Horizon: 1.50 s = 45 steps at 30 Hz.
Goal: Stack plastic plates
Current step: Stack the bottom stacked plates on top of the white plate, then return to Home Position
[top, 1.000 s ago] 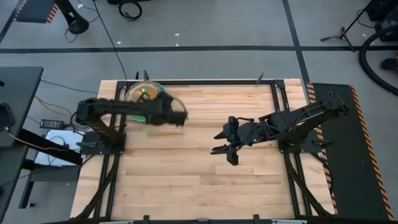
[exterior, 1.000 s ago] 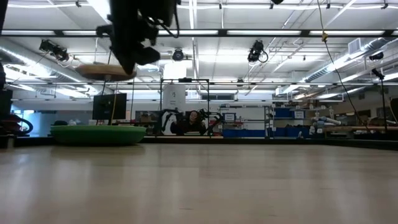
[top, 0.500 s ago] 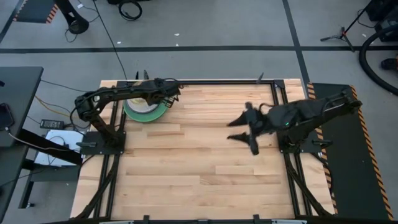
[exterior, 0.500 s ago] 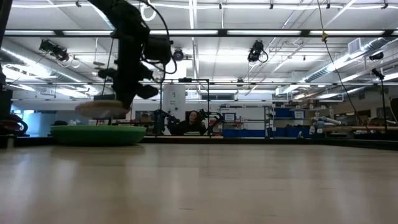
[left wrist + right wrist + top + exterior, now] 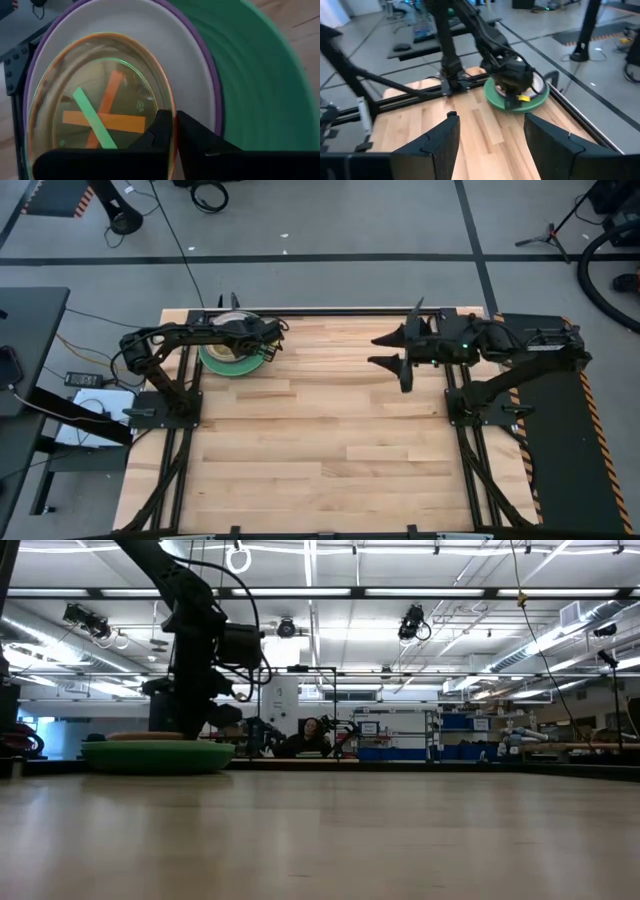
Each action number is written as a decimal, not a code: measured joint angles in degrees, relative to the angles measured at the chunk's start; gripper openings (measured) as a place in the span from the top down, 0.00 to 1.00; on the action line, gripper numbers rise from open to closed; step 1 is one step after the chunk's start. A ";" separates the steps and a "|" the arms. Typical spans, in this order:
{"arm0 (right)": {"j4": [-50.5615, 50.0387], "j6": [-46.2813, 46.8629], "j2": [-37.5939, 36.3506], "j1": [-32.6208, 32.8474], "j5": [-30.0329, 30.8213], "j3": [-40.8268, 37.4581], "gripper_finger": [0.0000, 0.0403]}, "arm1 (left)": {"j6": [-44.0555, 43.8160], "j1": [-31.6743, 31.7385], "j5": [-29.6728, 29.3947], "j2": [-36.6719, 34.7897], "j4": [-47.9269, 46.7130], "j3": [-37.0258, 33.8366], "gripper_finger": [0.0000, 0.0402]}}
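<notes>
Wooden tabletop fills the middle of the overhead view, with grey floor around it. At the upper left of the table sits the stack of plates, a green plate at the bottom. The left gripper reaches over the stack's right edge. At the upper right of the frame the right gripper is moving, well apart from the stack, its fingers spread wide with nothing between them.

Level with the tabletop, the stack shows at the left of the frame as a low green mound with a thin orange-tinted plate lying on top. The left arm comes down onto it from above.

Looking past the left wrist, the fingers pinch the rim of a small translucent orange plate, a narrow gap between them. That plate rests on a white plate, with a purple rim and the large green plate beneath.

From the right wrist, the stack lies at frame centre, the left gripper on it.

Judgement: the step is releasing the orange plate. It should go best if the fingers part fully, then lift straight up, so the rim is not dragged off centre.
</notes>
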 joint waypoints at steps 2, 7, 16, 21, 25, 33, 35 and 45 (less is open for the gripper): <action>0.19 0.41 1.04 -1.43 0.00 0.00 0.44 | 0.27 0.37 0.00 0.00 0.13 -0.04 0.88; 1.36 -1.63 4.14 -4.97 -1.91 0.00 0.44 | 1.16 1.18 0.50 0.00 1.62 -0.09 0.77; 1.06 -1.27 6.74 -6.80 -10.01 0.00 0.44 | 2.10 2.33 0.80 0.00 4.99 -0.09 0.64; 0.34 -1.22 5.93 -5.73 -10.78 0.00 0.44 | 2.09 2.41 0.82 0.00 4.92 1.55 0.64; 0.04 -1.27 4.75 -5.49 -10.76 -0.01 0.44 | 2.76 2.54 0.83 0.00 4.76 4.27 0.64; -0.10 -1.38 1.67 -5.51 -10.82 -0.02 0.44 | 4.10 2.03 0.77 -1.24 -0.74 14.97 0.64; -0.06 -1.65 1.26 -5.51 -10.81 -0.02 0.44 | 4.27 1.27 0.76 -2.25 0.95 16.49 0.64; 1.55 -5.22 1.68 -6.93 -14.03 -0.02 0.46 | 4.84 -1.72 0.42 -6.45 4.41 17.23 0.70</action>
